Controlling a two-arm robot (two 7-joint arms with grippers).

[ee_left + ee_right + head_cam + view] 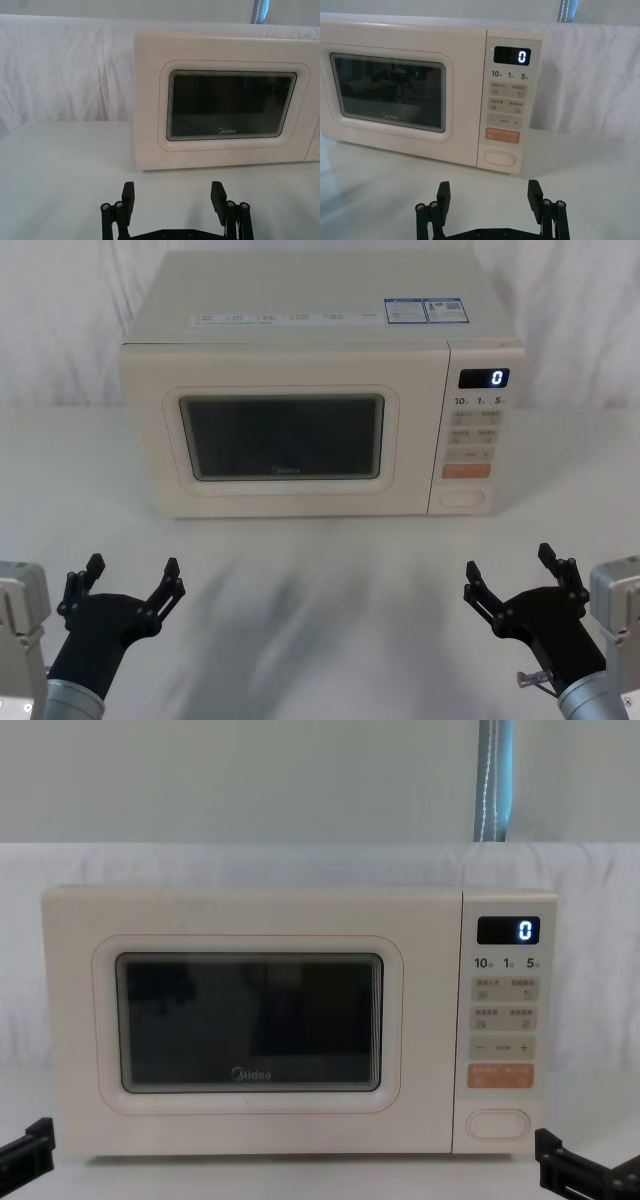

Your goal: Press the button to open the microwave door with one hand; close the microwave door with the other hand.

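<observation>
"Midea" on door [250, 1020], display [508, 930] "0"

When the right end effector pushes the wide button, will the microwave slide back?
Probably not: the microwave looks big, boxy and flat on the table. The button sits low, so tipping seems unlikely. The door will likely swing out.

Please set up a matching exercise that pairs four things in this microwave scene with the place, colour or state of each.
Things:
1. the button
2. the microwave door
3. the left gripper
4. the display

Descriptions:
A. shut flush with the microwave's front
B. black, showing a blue 0
C. cream oblong at the foot of the control strip, below the orange key
D. open, low over the table in front of the door's side

Pairs: 1-C, 2-A, 3-D, 4-B. The right gripper is open too, in front of the control strip.
</observation>
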